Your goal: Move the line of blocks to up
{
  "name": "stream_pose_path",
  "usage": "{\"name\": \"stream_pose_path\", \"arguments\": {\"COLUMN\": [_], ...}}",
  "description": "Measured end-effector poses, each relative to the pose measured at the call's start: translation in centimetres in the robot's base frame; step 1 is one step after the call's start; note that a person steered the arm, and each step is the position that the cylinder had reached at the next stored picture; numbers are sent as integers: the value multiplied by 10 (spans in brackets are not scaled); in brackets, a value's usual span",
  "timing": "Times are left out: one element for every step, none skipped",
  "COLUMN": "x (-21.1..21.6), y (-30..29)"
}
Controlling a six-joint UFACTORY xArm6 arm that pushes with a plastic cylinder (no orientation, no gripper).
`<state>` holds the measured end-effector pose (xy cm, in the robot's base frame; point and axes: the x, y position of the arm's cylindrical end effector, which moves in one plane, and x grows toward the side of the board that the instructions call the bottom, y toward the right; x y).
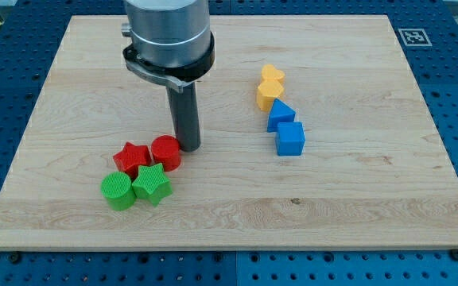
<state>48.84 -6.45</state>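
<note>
A line of blocks runs down the view's right of centre: a yellow heart [273,76] at its top, a yellow hexagon-like block [268,94], a blue triangular block [281,114], and a blue cube [290,138] at its bottom. They touch one another. My tip [188,147] rests on the board well to the left of this line, right beside the red cylinder [166,152], at its upper right edge.
A cluster sits at the lower left: a red star [132,159], the red cylinder, a green cylinder [118,191] and a green star [152,184]. The wooden board [356,206] lies on a blue perforated table. A marker tag [413,36] is at the board's top right corner.
</note>
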Motion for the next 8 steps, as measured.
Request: {"name": "stream_pose_path", "arguments": {"x": [-1,-1,-1,-1,-1,20,29,29], "y": [7,43,78,101,112,107,139,174]}}
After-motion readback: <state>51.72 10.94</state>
